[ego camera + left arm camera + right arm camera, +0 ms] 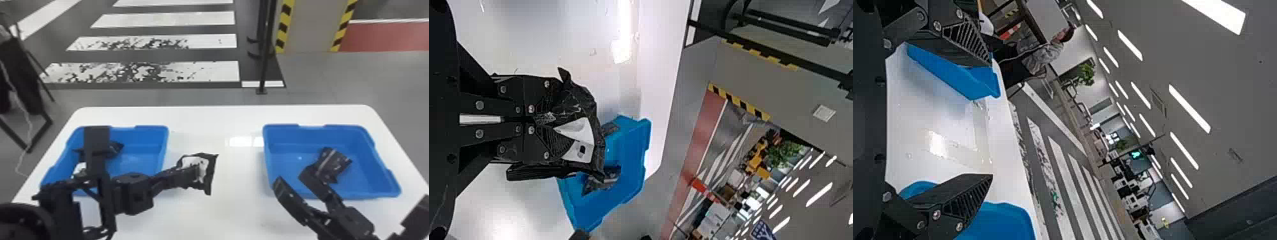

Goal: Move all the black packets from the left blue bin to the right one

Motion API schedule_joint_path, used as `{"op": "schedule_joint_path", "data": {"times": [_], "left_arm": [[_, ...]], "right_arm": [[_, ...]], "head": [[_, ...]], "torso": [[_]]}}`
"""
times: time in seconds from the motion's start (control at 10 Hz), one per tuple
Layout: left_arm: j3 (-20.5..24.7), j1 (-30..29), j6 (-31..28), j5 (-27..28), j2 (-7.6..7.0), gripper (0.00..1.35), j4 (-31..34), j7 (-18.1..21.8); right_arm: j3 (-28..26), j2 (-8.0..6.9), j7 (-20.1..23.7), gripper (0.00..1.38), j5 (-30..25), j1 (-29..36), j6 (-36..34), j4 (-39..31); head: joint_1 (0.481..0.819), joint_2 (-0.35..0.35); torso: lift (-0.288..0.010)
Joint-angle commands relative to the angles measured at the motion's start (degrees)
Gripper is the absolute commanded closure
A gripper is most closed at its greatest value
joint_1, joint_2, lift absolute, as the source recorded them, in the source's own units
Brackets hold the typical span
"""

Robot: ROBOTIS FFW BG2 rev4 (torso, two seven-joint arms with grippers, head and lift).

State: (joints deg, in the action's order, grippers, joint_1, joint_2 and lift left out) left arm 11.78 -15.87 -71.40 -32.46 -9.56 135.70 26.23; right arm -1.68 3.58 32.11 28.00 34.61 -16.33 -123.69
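The left gripper [195, 174] pinches a black packet [210, 170] between its fingers

Bright strip lights [1220, 12] line the ceiling [1248, 100]; glare [241, 141] whitens the glossy table [217, 116] inward from its far edge.

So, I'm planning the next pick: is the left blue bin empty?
Not empty: a black packet lies in the left blue bin, partly hidden behind the robot's left arm.
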Motion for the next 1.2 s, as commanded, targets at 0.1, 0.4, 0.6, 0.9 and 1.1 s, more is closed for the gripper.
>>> {"op": "schedule_joint_path", "data": {"times": [0.1, 0.4, 0.6, 0.9, 1.1], "left_arm": [[-5.5, 1.4, -0.6, -2.0, -0.54, 1.21, 0.1, 0.1], [-8.5, 3.2, -1.2, -2.8, -0.81, 1.21, -0.2, 0.1], [-9.5, 3.9, -1.3, -3.2, -0.81, 1.21, -1.0, 0.1], [-10.4, 4.3, -1.3, -3.6, -0.72, 1.21, -1.5, 0.1], [-10.3, 4.3, -1.2, -3.8, -0.72, 1.21, -1.5, 0.1]], "right_arm": [[3.3, 1.08, 0.0, 0.25, 2.0, -3.0, -1.7, 0.9], [5.3, 1.61, 0.0, 0.25, 2.5, -4.9, -2.5, 0.9], [6.5, 1.87, 0.0, 0.38, 2.5, -5.5, -2.8, 0.9], [6.9, 1.96, 0.1, 1.31, 4.0, -6.1, -3.8, 1.8], [7.0, 1.96, 0.4, 1.28, 4.8, -6.1, -3.8, 2.3]], "head": [[0.695, 0.030], [0.695, 0.002], [0.695, 0.001], [0.695, -0.002], [0.695, -0.001]], "torso": [[-0.138], [-0.138], [-0.138], [-0.138], [-0.138]]}}
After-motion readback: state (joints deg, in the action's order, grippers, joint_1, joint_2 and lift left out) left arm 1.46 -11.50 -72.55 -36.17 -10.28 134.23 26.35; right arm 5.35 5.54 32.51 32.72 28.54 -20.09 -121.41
